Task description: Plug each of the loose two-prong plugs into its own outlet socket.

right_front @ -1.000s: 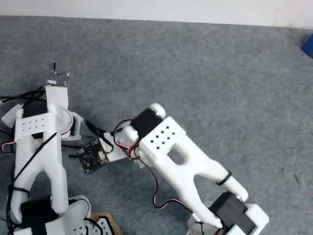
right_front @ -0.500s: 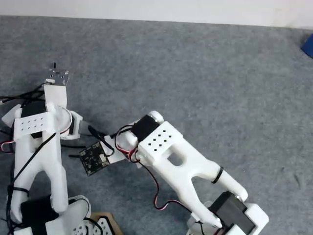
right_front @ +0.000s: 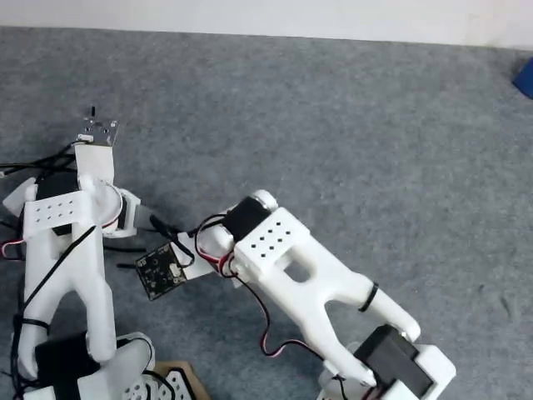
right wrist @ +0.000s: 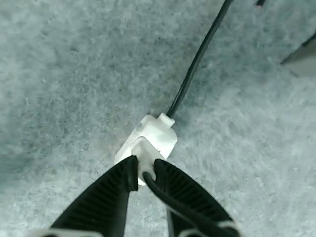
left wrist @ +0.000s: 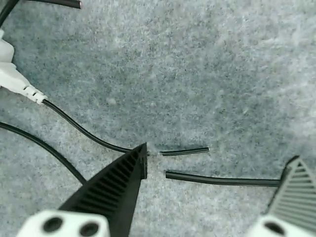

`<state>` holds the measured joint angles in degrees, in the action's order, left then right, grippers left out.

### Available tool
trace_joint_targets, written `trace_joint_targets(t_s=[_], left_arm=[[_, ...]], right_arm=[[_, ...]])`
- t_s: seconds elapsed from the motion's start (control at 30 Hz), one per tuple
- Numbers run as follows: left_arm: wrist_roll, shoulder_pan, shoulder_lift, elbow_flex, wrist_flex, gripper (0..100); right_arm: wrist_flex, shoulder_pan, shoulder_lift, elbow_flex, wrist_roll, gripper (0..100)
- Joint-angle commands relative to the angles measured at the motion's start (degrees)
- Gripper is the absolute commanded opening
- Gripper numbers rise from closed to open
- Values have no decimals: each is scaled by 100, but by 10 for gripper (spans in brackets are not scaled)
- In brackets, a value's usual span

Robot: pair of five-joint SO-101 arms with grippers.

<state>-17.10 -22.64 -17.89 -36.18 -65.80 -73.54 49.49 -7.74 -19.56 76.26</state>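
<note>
The right gripper (right wrist: 143,174) clamps a white plug (right wrist: 154,137); the left gripper (left wrist: 220,155) stands open. No plug appears seated yet.

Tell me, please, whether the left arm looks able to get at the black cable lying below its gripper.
Probably yes. The left gripper is open, and the black cable lies on bare carpet between its fingers, nothing covering it. A second cable end close beside might get caught too.

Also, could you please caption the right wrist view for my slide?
Right gripper closed on a white plug on grey carpet, its black cord trailing away.
</note>
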Motion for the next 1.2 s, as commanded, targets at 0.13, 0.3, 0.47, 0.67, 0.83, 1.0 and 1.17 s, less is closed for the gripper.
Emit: trace_joint_targets(t_s=[0.13, 0.3, 0.47, 0.67, 0.83, 1.0, 1.17], left_arm=[[-35, -207, 4, 207, -44, 403], [-35, -207, 4, 207, -44, 403], [-35, -189, 4, 207, -44, 403], [-35, -180, 4, 189, -44, 403], [-35, -180, 4, 180, -44, 403], [-35, -189, 4, 180, -44, 403], [-35, -198, 4, 171, -44, 403]], right_arm=[[514, -233, 541, 84, -26, 9], [523, -268, 734, 84, 26, 9], [646, -558, 787, 84, 26, 9], [725, -567, 796, 48, 26, 9], [725, -585, 857, 4, 26, 9], [1068, -576, 1446, -31, -26, 9], [1095, -576, 1675, -22, -149, 9]])
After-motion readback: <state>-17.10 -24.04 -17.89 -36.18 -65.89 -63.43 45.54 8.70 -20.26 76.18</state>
